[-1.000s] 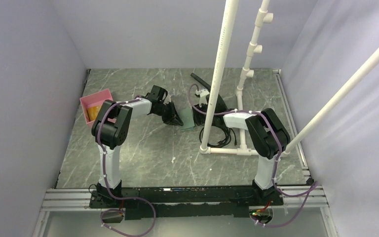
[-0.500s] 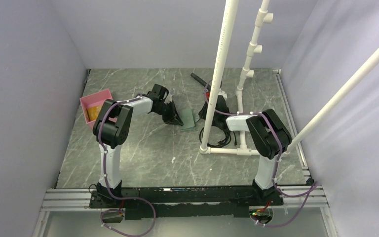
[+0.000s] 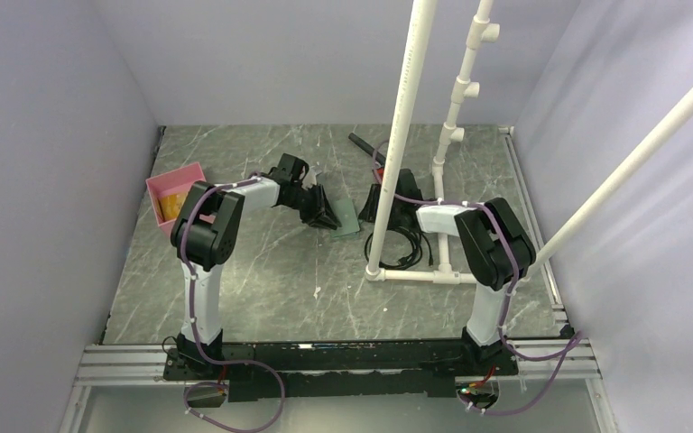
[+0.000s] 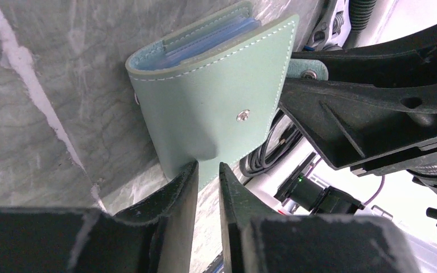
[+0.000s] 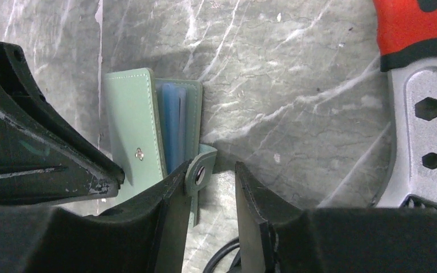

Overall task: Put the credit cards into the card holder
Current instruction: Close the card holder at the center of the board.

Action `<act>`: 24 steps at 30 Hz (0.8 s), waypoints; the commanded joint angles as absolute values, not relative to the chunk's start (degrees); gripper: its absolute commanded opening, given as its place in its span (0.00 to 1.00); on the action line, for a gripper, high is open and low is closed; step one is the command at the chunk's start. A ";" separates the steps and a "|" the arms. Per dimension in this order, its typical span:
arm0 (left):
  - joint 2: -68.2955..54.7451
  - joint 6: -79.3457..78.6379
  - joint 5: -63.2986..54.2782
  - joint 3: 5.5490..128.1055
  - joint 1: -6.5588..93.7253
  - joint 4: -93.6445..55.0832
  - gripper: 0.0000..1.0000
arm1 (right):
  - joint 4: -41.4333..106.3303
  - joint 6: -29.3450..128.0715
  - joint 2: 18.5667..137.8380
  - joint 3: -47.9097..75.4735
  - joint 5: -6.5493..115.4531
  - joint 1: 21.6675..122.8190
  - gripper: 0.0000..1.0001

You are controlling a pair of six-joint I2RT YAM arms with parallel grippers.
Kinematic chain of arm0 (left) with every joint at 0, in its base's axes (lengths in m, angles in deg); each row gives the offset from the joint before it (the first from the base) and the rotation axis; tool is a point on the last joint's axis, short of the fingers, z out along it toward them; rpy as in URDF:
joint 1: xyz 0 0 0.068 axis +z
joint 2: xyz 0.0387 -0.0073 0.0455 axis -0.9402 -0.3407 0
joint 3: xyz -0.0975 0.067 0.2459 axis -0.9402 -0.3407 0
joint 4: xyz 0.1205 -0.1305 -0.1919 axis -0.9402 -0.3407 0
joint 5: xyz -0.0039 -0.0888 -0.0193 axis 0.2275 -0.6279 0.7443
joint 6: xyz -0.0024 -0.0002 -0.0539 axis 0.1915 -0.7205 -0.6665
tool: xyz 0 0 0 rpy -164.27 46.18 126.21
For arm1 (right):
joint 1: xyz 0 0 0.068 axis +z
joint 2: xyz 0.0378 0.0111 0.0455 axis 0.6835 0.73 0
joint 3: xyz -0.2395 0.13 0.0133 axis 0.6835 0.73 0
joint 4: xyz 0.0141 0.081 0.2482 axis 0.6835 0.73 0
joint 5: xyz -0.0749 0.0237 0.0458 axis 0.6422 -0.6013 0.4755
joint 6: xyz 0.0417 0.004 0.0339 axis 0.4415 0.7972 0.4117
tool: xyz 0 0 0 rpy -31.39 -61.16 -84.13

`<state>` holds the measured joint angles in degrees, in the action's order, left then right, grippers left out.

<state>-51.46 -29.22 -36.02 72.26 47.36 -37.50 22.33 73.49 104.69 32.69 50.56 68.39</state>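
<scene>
Top external view: grey-green marbled tabletop (image 3: 262,280), lavender walls (image 3: 54,135) all round, card holder (image 3: 346,219) lying mid-table. Left gripper (image 4: 206,182) sits at its 9 o'clock, jaws barely parted. Right gripper (image 5: 213,176) at 3 o'clock straddles the closure tab (image 5: 198,173), not clamped.

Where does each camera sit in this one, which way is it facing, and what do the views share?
Top external: above and behind the bases, looking down on the table; left arm and right arm show.
Left wrist: on the left arm, looking past the left pincer at the card holder.
Right wrist: on the right arm, looking down past the right pincer at the holder's open edge.
Shared: every view shows the card holder.
</scene>
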 commanded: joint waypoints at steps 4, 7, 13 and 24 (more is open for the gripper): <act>-53.82 -29.45 -36.72 79.32 46.79 -40.01 0.23 | 25.54 72.01 102.15 30.45 44.98 65.23 0.36; -54.70 -28.88 -36.40 82.48 46.79 -42.12 0.24 | 25.46 71.83 102.19 29.89 43.53 64.56 0.36; -58.35 -27.24 -37.51 88.94 46.88 -47.16 0.26 | 24.95 71.88 102.83 28.80 42.00 64.30 0.35; -64.51 -24.28 -36.51 94.13 46.97 -51.06 0.22 | 25.28 72.61 103.59 26.85 41.14 63.86 0.26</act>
